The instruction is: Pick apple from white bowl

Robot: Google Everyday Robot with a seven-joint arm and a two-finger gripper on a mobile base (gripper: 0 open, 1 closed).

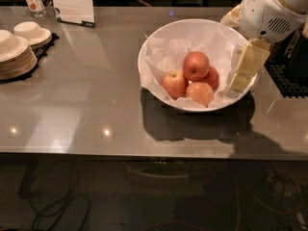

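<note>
**Spotter:** Start at the near edge. What have you got?

**Me:** Grey table (86, 124) first, then the white bowl (142, 76), lined with crinkled paper (161, 52). 4 apples sit in it. 2 paler apples (199, 93) lie at the front. The apple (196, 65) I want rides on top of the heap, touching them and the darker apple (213, 77) to its right.

**Spotter:** How will it handle?

**Me:** I judge it firm and fairly heavy for its size, with a smooth skin that could slip. I'd come from above and close on its widest part, 1 pad on each side, since its top is free and the neighbours crowd its lower half. Squeeze too hard and it bruises; go too low and I nudge the other 3.

**Spotter:** And the gripper?

**Me:** The gripper (233, 88) hangs over the bowl's right rim, near the heap but apart from my apple. Its fingers (250, 64) look wide open, though from this angle I can't be sure, and nothing is between them.

**Spotter:** Beyond that?

**Me:** Stacked plates (14, 57) at the far left, and a sign (72, 4) at the back
</note>
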